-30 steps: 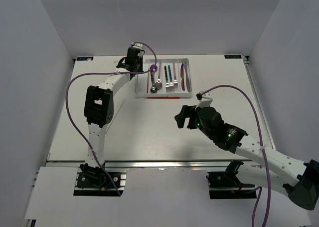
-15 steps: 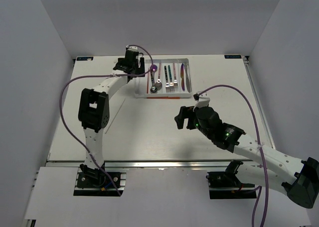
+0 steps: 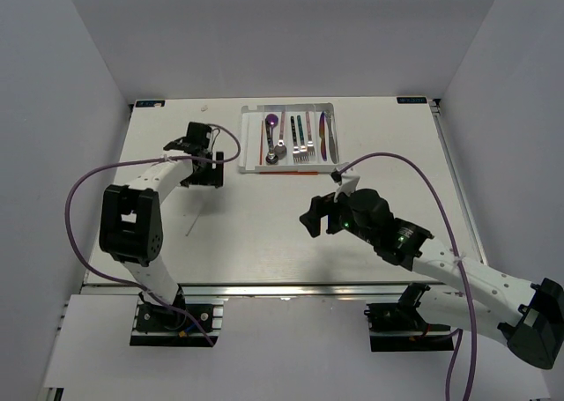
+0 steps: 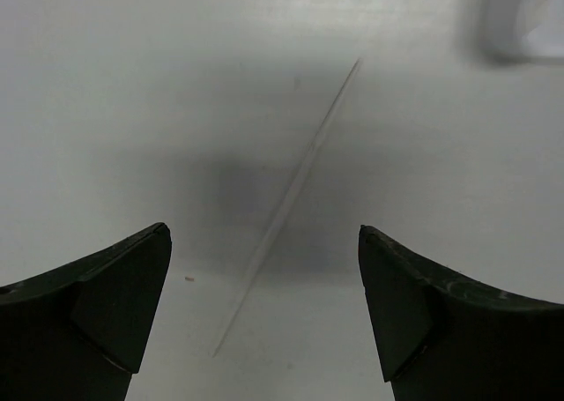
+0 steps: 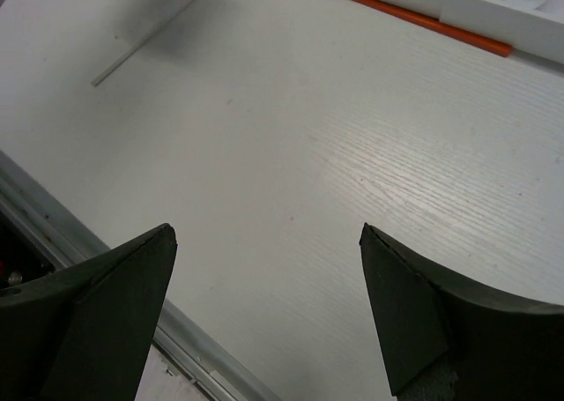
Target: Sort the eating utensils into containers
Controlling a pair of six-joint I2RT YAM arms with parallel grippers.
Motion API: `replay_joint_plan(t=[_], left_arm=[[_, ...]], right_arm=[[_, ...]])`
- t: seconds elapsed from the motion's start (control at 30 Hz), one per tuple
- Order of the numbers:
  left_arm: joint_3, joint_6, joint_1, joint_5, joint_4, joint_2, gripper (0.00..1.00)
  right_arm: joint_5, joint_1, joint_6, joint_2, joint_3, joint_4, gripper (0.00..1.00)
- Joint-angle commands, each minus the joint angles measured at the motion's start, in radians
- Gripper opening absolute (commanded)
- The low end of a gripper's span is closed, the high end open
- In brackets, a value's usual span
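White chopstick point(image 4: 300, 176) sits under the left gripper point(image 4: 262, 242), jaws wide, empty; right gripper point(image 5: 264, 238) likewise. It's v. thin, flat on table point(image 4: 106, 84) – pinch could slip or flick it.

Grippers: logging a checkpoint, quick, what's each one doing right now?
Left gripper: open, empty, over a thin pale chopstick.
Right gripper: open, empty.

We count one white tray point(image 3: 291, 107), three spoons point(image 3: 271, 120), three forks point(image 3: 298, 141), two knives point(image 3: 324, 133), two red-orange chopsticks point(image 5: 414, 18), one pale chopstick point(image 4: 286, 207).
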Motion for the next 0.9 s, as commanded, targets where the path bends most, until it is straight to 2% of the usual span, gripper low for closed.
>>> replay_joint_plan(t=[0.0, 0.13, 0.23, 0.33, 0.37, 0.4, 0.5, 0.53, 0.6, 0.67, 0.73, 0.77, 0.83, 0.87], left_arm=[[-0.078, 0.008, 0.022, 0.123, -0.078, 0.015, 0.95], [-0.195, -0.013, 0.029, 0.141, -0.026, -0.024, 0.95], [-0.24, -0.024, 0.03, 0.164, -0.011, 0.011, 0.95], [-0.267, -0.044, 0.03, 0.126, -0.012, 0.06, 0.86], [-0.278, -0.048, 0.03, 0.12, -0.009, 0.068, 0.81], [-0.293, -0.053, 0.033, 0.118, -0.003, 0.076, 0.63], [-0.315, -0.067, 0.036, 0.161, 0.015, 0.11, 0.58], [-0.327, -0.073, 0.036, 0.169, 0.024, 0.119, 0.44], [-0.336, -0.085, 0.035, 0.14, 0.029, 0.143, 0.43], [-0.339, -0.111, 0.036, 0.115, 0.031, 0.165, 0.32], [-0.338, -0.14, 0.033, 0.103, 0.031, 0.177, 0.3], [-0.341, -0.151, 0.027, 0.097, 0.034, 0.18, 0.23], [-0.347, -0.191, 0.024, 0.097, 0.047, 0.179, 0.03], [-0.359, -0.205, 0.022, 0.104, 0.053, 0.176, 0.0]], right_arm=[[-0.098, -0.002, -0.044, -0.023, -0.025, 0.059, 0.89], [-0.103, -0.002, -0.067, -0.046, -0.048, 0.065, 0.89], [-0.112, -0.002, -0.076, -0.06, -0.057, 0.073, 0.89], [-0.113, -0.002, -0.081, -0.07, -0.064, 0.073, 0.89], [-0.11, -0.002, -0.083, -0.073, -0.068, 0.073, 0.89], [-0.11, -0.002, -0.086, -0.078, -0.071, 0.074, 0.89], [-0.107, -0.002, -0.087, -0.089, -0.08, 0.074, 0.89], [-0.104, -0.002, -0.089, -0.09, -0.081, 0.074, 0.89], [-0.103, -0.002, -0.09, -0.095, -0.083, 0.074, 0.89], [-0.098, -0.002, -0.095, -0.099, -0.084, 0.074, 0.9], [-0.09, -0.002, -0.098, -0.106, -0.087, 0.074, 0.89], [-0.087, -0.002, -0.099, -0.106, -0.091, 0.074, 0.89], [-0.086, -0.002, -0.101, -0.107, -0.094, 0.074, 0.89], [-0.09, -0.002, -0.101, -0.107, -0.097, 0.106, 0.89]])
